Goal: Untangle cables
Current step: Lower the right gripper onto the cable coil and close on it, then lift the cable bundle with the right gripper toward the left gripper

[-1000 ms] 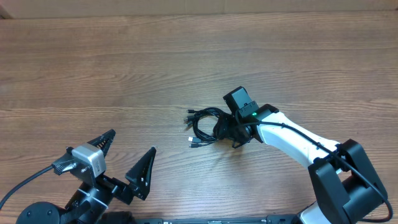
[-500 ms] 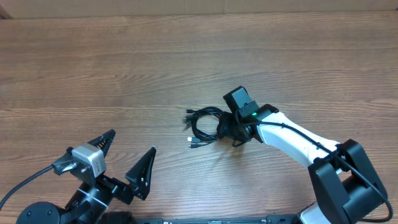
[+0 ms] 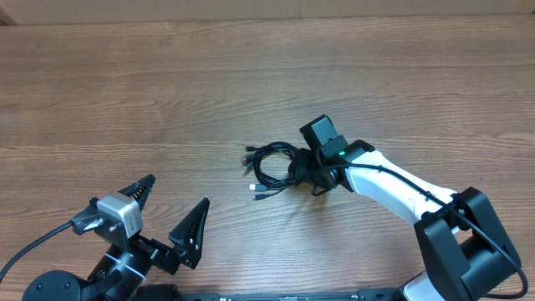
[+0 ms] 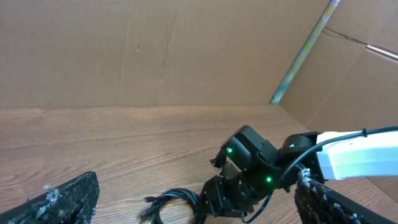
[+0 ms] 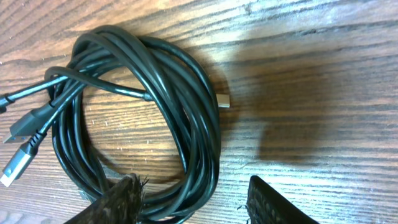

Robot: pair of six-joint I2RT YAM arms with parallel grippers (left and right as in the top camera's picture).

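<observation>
Fig.: overhead plus both wrist views, as I see them from the remote station. The cables [image 3: 272,165] lie as one compact black coil on the wooden table [image 3: 167,84], approx. mid-table and a little toward the R side. Several plug ends [image 5: 18,134] fan out from the coil's far side, away from the R arm, and one small metal tip [image 5: 223,101] pokes out beside the strands. Any print on the plugs is too small for me to read. The only markings I can make out are green LEDs [image 4: 231,150] lit on the R wrist. R gripper [image 5: 193,199] is right at the coil, jaws apart and not clamped. One finger pad [image 5: 121,196] sits over the coil's near arc, while the other pad stands on bare wood, so part of the loop lies between them. From overhead, the black gripper fingers cover the coil's R edge. L gripper [image 3: 177,191] is released, jaws spread wide, near the front L of the table and well apart from the coil. Bkgd.: a cardboard wall [image 4: 124,50] w/ a pale strip [image 4: 305,53] leaning in its corner.
</observation>
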